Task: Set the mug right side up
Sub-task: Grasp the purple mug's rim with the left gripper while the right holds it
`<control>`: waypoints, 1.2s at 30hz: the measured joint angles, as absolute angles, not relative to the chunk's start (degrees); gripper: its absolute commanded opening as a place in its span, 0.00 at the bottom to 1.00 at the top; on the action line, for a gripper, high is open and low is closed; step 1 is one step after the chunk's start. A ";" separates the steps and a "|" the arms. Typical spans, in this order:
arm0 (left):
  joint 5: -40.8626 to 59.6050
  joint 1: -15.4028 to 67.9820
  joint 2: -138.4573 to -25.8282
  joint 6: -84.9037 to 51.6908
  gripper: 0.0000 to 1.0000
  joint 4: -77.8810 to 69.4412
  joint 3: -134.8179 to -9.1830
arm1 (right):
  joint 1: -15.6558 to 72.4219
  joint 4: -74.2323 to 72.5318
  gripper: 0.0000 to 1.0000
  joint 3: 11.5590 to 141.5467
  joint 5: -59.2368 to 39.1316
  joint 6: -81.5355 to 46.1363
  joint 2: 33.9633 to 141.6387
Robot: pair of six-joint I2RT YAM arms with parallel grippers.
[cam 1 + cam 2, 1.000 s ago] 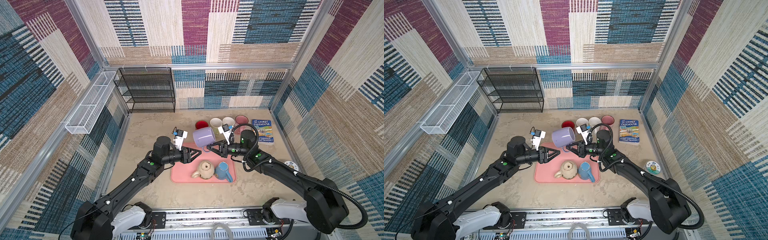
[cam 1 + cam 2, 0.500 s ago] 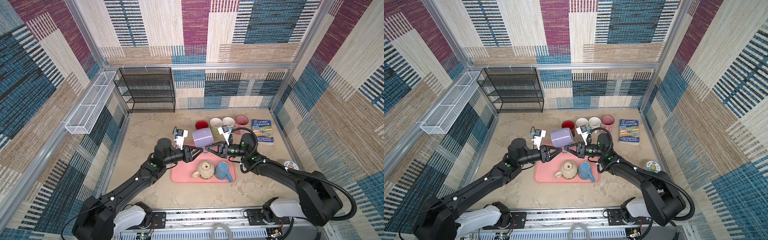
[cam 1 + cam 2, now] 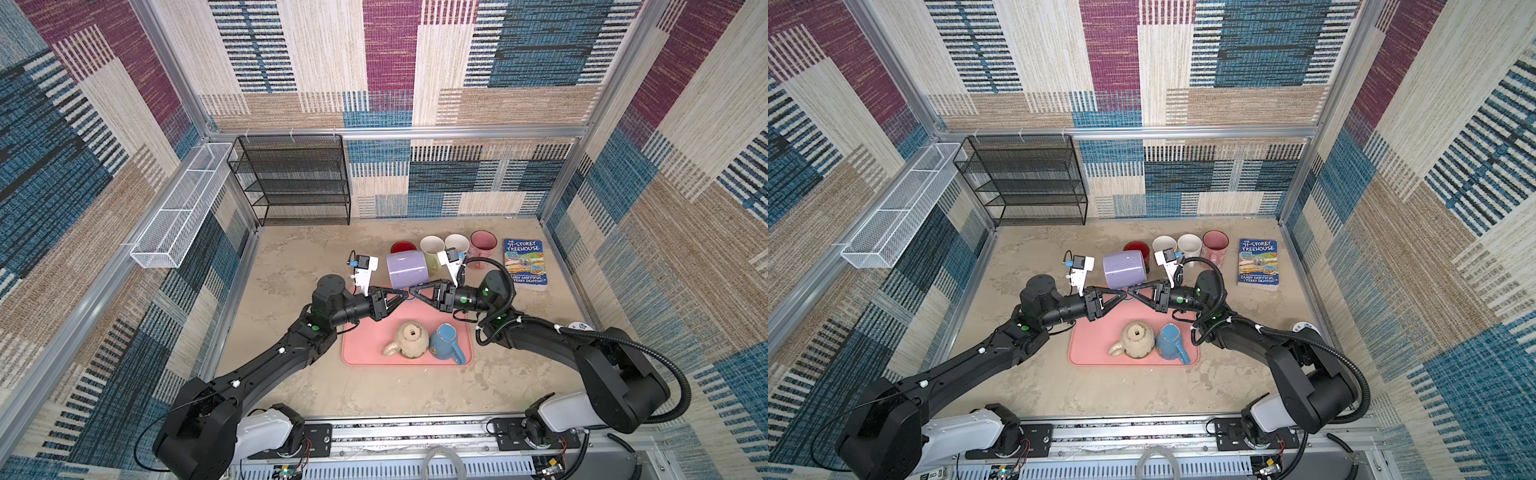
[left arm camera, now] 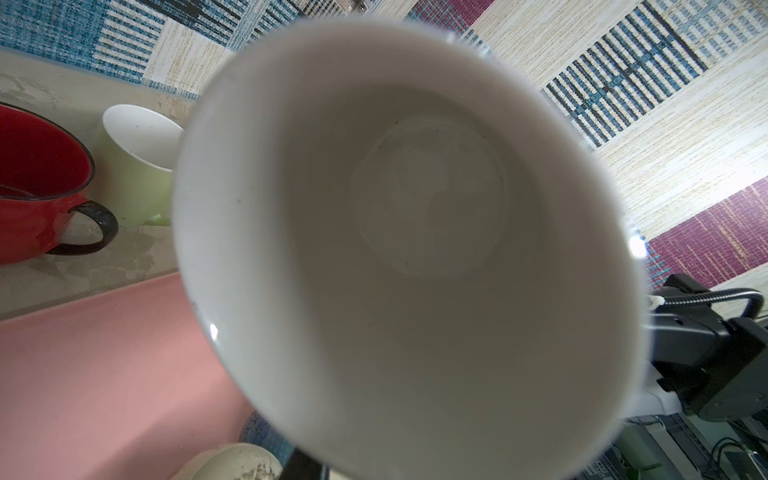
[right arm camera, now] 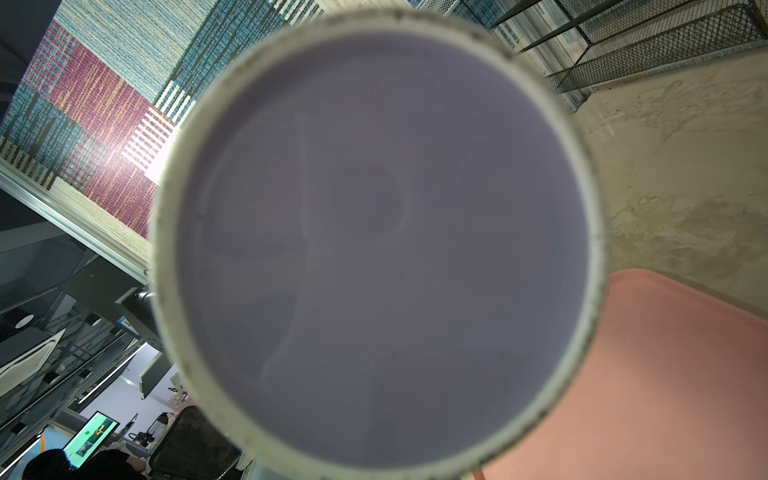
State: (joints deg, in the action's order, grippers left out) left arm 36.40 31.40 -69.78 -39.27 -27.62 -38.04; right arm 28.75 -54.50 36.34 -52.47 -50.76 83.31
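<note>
A lavender mug [image 3: 407, 270] [image 3: 1124, 269] hangs on its side above the far edge of the pink tray [image 3: 361, 353]. Its white inside [image 4: 415, 249] faces the left wrist camera and its purple base [image 5: 374, 249] faces the right wrist camera. Both grippers meet tip to tip just under the mug. My right gripper [image 3: 414, 294] [image 3: 1132, 294] is shut on the mug from the right. My left gripper [image 3: 404, 294] [image 3: 1122, 295] reaches in from the left. The mug hides the handle and both sets of jaws in the wrist views.
A beige mug [image 3: 409, 340] and a blue mug [image 3: 446, 343] lie overturned on the tray's near half. Red [image 3: 402, 247], cream [image 3: 432, 247], white [image 3: 456, 243] and pink [image 3: 483, 243] mugs stand behind, with a book [image 3: 524, 262] to their right. A black wire rack [image 3: 291, 178] stands at the back left.
The left gripper's fingers have drawn in under the mug and now meet the right gripper's tips. The mug has tipped from a slant to lying level and has stayed in place.
</note>
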 measured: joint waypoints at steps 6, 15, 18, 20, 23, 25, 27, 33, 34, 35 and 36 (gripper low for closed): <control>36.64 31.42 -70.04 -40.16 0.19 -27.62 -38.39 | 29.15 -57.80 0.00 36.34 -52.29 -51.55 85.03; 36.29 31.31 -70.52 -42.02 0.00 -27.66 -38.57 | 29.17 -60.18 0.00 36.77 -52.10 -51.20 87.07; 36.18 31.24 -70.78 -42.04 0.00 -28.14 -38.28 | 29.17 -60.36 0.00 37.01 -52.05 -51.31 87.72; 36.12 31.18 -70.87 -42.17 0.00 -28.88 -38.04 | 29.17 -60.51 0.01 37.23 -52.03 -51.31 88.07; 35.48 31.14 -70.48 -42.22 0.00 -29.78 -37.50 | 29.19 -60.47 0.14 37.78 -52.29 -51.03 88.38; 34.85 31.18 -69.67 -42.22 0.00 -30.15 -36.84 | 29.26 -59.99 0.26 38.24 -52.82 -50.68 88.40; 34.35 31.29 -69.06 -41.93 0.00 -30.89 -35.94 | 29.63 -59.35 0.36 38.50 -54.02 -50.63 88.40; 30.20 31.46 -67.09 -41.76 0.00 -31.14 -32.01 | 29.87 -56.42 0.52 38.50 -55.18 -49.06 88.40; 29.67 31.40 -66.50 -41.74 0.00 -31.00 -31.55 | 29.82 -56.03 0.53 38.48 -55.24 -48.64 88.36; 28.67 31.35 -65.87 -41.58 0.00 -30.72 -31.24 | 29.71 -55.72 0.54 38.39 -55.37 -48.47 88.29; 28.10 31.31 -65.32 -41.52 0.00 -30.37 -31.05 | 29.58 -55.42 0.55 38.22 -55.37 -48.07 88.14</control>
